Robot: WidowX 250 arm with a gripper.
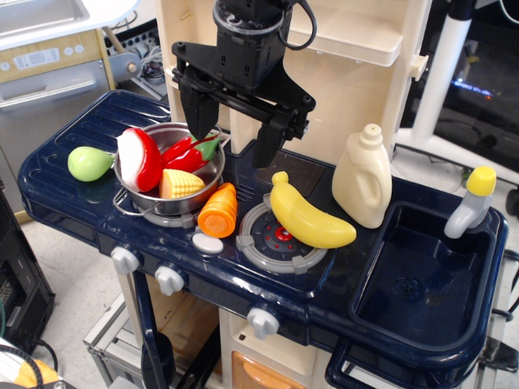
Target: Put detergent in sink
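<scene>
The cream-white detergent jug [364, 177] stands upright on the navy counter, just left of the sink [426, 275], a deep dark navy basin at the right with nothing in it. My black gripper [231, 126] hangs open and empty above the back of the counter, over the metal pot's right rim, well left of the detergent. Its two fingers point down, spread wide apart.
A metal pot [166, 174] holds a red-white slice, a red pepper and corn. A green pear [88, 163] lies left of it. A carrot [219, 211] and a banana [310, 216] lie by the grey burner [272, 239]. A grey faucet with yellow top [471, 203] stands behind the sink.
</scene>
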